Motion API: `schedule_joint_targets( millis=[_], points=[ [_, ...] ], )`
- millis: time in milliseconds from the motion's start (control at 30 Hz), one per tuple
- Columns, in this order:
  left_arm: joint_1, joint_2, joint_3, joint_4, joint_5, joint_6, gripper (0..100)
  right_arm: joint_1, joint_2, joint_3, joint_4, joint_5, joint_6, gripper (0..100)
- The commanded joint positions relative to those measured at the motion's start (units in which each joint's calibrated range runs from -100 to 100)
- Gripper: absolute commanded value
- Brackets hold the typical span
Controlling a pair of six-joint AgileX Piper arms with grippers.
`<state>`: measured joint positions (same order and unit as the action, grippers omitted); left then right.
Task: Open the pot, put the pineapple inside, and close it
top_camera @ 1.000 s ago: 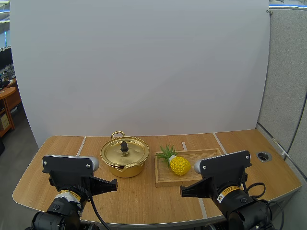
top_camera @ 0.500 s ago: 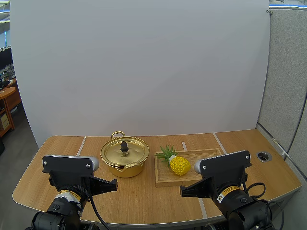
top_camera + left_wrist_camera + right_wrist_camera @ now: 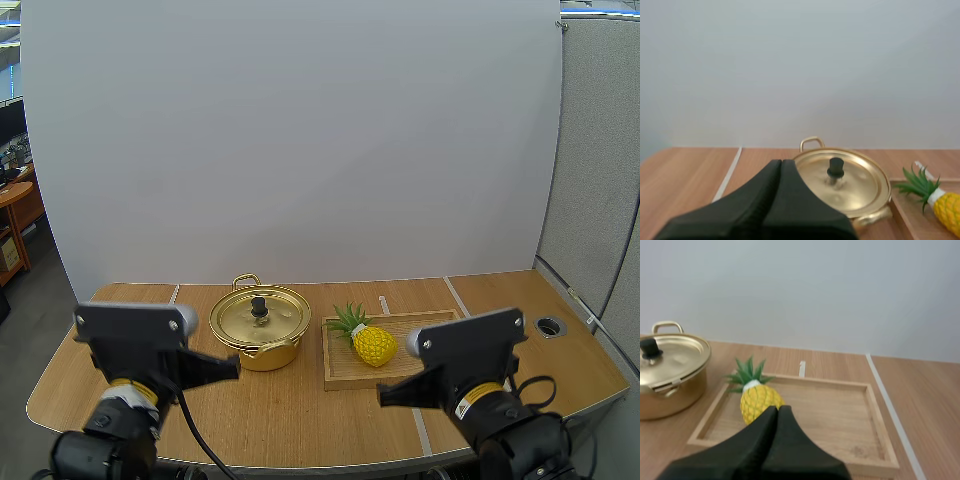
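A gold pot [image 3: 259, 327] stands on the table with its lid [image 3: 845, 181] on, a black knob [image 3: 259, 306] at the lid's middle. To its right a yellow pineapple [image 3: 371, 343] with green leaves lies in a wooden tray [image 3: 432, 325]. My left gripper [image 3: 780, 163] is shut on nothing, short of the pot. My right gripper [image 3: 777, 410] is shut too, its tips just short of the pineapple [image 3: 758, 400]. Both arms are at the near edge of the table.
The wooden tray [image 3: 845, 415] has free floor to the right of the pineapple. A round grommet hole [image 3: 549, 326] sits at the table's far right. Pale tape lines [image 3: 458, 299] run across the tabletop.
My left arm has shifted up. The right arm has barely moved. The pot and pineapple stay where they were.
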<state>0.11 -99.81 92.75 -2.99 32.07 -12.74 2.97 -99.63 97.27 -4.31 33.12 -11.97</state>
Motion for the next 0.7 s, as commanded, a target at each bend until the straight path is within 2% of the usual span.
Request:
schedule_joint_targets(
  millis=[0,100,233,500,667],
  points=[
    [-0.04,-0.2,-10.2,0.7,0.6,2.0,0,-0.3,-0.4,-10.5,-0.7,0.6,0.1,0],
    [-0.04,-0.2,-15.0,0.7,1.5,4.4,0,-0.3,-0.4,-15.8,-1.3,0.6,0.1,0],
    [-0.04,-0.2,-21.2,0.7,10.1,4.8,0,-0.3,-0.4,-21.8,-2.0,4.5,0.1,0],
    [-0.04,-0.2,-35.2,0.7,33.0,4.8,0,-0.3,-0.4,-34.5,-2.0,33.9,0.1,0],
    [-0.04,-0.2,-41.0,0.3,42.7,4.7,0,-0.3,-0.4,-39.9,-1.7,45.3,0.1,0]
  ],
)
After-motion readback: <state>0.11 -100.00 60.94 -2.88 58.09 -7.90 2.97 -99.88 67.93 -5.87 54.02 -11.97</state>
